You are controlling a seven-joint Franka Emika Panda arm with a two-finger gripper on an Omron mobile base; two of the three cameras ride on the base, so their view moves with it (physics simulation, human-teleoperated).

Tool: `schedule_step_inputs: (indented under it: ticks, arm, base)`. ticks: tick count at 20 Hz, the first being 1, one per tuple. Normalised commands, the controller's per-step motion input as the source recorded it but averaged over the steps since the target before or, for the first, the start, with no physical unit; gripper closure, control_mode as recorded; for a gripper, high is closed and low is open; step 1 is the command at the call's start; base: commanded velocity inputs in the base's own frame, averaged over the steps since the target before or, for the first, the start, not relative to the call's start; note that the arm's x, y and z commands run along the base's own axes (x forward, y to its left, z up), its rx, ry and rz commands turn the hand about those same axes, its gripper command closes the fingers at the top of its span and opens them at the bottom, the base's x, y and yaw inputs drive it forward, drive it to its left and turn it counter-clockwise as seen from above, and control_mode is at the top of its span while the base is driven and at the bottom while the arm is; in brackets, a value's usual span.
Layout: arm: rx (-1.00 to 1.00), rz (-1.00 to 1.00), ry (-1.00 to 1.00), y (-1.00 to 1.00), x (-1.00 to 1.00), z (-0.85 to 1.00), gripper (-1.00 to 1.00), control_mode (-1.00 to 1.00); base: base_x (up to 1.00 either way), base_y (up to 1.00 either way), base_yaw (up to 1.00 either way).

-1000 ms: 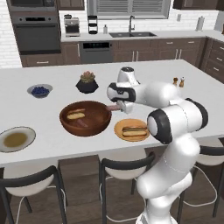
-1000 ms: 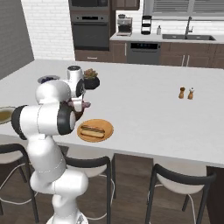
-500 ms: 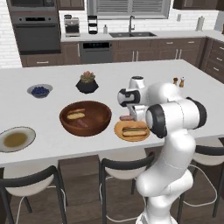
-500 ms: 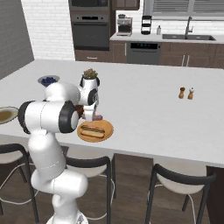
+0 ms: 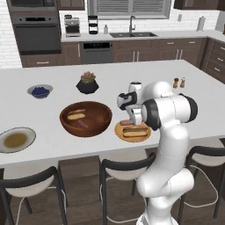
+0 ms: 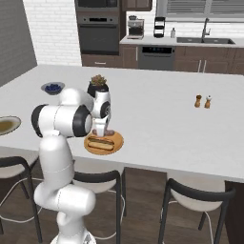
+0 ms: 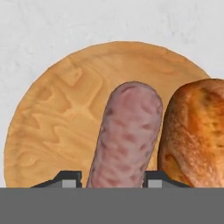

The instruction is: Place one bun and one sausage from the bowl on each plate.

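My gripper (image 7: 111,179) is shut on a pink sausage (image 7: 127,140), which it holds just above the orange-tan plate (image 7: 57,118). A browned bun (image 7: 197,135) lies on that plate beside the sausage. From the left base, the gripper (image 5: 128,120) hangs over the back left part of the plate (image 5: 119,131), behind the bun (image 5: 134,131). The dark wooden bowl (image 5: 66,125) to its left holds another bun (image 5: 77,116) and sausage (image 5: 81,124). The grey-rimmed plate (image 5: 4,134) lies at the far left. From the right base, the gripper (image 6: 101,132) sits over the plate (image 6: 116,142).
A small bowl of blueberries (image 5: 40,91) and a black plant pot (image 5: 88,83) stand behind the wooden bowl. Salt and pepper shakers (image 6: 203,101) are far to the right. Stools line the counter's near edge.
The gripper has carried the sausage rightward from the bowl's right rim and lowered it over the orange-tan plate. Bowl, plates and bun have stayed put.
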Motion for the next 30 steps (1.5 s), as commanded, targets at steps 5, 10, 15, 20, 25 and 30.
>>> schedule_step_inputs:
  ticks: [5,10,15,20,25,30]
  arm:
    - [0.00,0.00,-0.07,-0.03,0.00,0.00,-1.00,-1.00]
    - [0.02,0.01,-0.20,-0.05,-0.20,0.20,-1.00,-1.00]
    - [0.00,0.29,-0.26,0.00,-0.95,0.88,-1.00,-1.00]
    - [0.00,0.47,-0.15,0.07,-0.96,0.99,-1.00,-1.00]
    - [-0.06,0.59,-0.06,0.27,-0.62,0.83,-1.00,-1.00]
    - [-0.24,0.46,-0.52,0.32,-0.36,0.31,-1.00,-1.00]
  base:
    - [0.00,0.00,0.00]
    - [0.00,0.00,0.00]
    - [0.00,0.00,0.00]
    - [0.00,0.00,0.00]
    - [0.00,0.00,0.00]
    - [0.00,0.00,0.00]
